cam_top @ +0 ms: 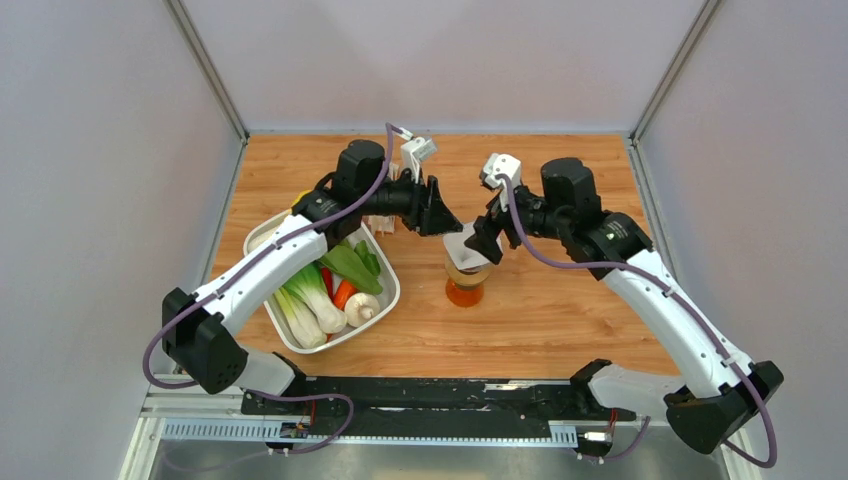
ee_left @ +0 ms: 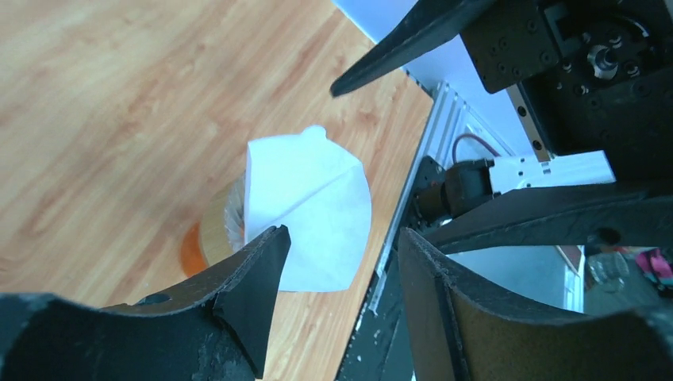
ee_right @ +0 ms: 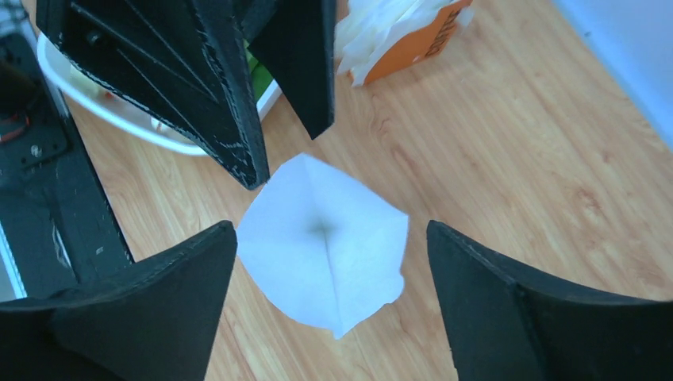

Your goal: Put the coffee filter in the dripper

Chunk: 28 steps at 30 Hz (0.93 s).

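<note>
Your coffee filter (ee_right: 324, 246), a thin white paper cone, is sitting spread open on the dripper (ee_left: 214, 230), with a crease running across it and a shadowed dip showing at its middle. It is lying straight beneath your right gripper (ee_right: 329, 230), centred between the wide-parted fingers and touching neither. Your left gripper (ee_left: 341, 238), also gaping, is hanging just beside the filter's edge. The dripper's clear cone and tan-brown ring collar are peeking out from under the paper, mostly hidden.
</note>
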Tool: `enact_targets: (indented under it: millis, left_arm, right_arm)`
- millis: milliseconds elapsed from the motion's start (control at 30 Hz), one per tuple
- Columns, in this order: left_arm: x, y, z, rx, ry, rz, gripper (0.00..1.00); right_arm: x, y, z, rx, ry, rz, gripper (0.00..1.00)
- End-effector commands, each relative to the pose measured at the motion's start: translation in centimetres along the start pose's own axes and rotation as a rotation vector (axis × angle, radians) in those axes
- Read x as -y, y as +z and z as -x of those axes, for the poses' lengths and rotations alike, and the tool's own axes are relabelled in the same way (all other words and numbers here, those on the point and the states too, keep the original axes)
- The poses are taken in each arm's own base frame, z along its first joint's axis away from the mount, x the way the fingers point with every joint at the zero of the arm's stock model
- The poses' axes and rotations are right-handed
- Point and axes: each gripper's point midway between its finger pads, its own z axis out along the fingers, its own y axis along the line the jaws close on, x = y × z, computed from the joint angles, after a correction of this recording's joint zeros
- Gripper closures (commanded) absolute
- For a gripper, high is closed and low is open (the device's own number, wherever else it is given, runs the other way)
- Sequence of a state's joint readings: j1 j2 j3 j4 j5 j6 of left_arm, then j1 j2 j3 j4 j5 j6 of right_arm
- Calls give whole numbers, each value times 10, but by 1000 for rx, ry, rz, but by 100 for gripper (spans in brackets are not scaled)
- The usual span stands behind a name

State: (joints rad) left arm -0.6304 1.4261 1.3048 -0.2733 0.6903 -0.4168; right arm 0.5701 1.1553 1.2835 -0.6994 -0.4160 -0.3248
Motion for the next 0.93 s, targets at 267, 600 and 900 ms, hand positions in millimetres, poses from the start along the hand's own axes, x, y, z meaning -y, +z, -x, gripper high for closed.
enact_targets:
  millis: [267,600,900]
  left_arm:
    - [-42,-105,97,176,140,334,35]
    - [-172,-199,41,12,-139,742,34]
    - [-213,-221,-11,-22,-133,964,33]
  right_arm:
    - [87,-81,82,361,141,-351,0]
    - [176,-101,-49,164,370,-587,0]
    - [184,-74,-104,35,401,-539,0]
